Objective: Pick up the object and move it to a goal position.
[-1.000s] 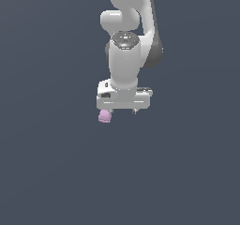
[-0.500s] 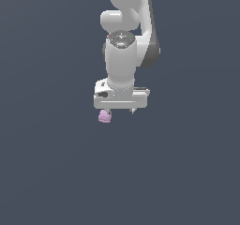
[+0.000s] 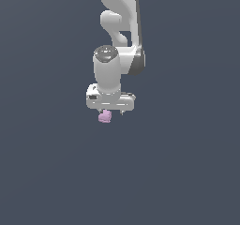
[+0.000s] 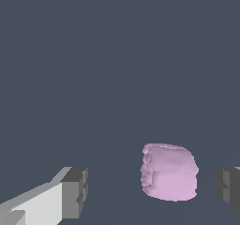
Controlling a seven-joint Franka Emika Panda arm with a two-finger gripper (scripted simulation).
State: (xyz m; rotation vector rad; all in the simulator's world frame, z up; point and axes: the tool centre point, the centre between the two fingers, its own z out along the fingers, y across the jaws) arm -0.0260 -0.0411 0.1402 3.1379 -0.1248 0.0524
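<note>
Both fingers [image 4: 75,193] of the tool [image 4: 152,191] stand apart from the object [image 4: 168,171]: released; the exterior view shows that gap on one side.

Arm [image 3: 119,41] hangs vertical, claw [image 4: 150,191] pointing down, fingers [image 4: 75,191] spread apart.

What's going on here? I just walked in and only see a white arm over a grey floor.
A simulated robot arm is working on picking up a small pink lump and carrying it to a goal spot. Its hand is open, and the lump sits between the two fingers, nearer one of them, with a gap on both sides in the wrist view. So nothing is gripped yet. The exterior view shows the lump just under the hand.
</note>
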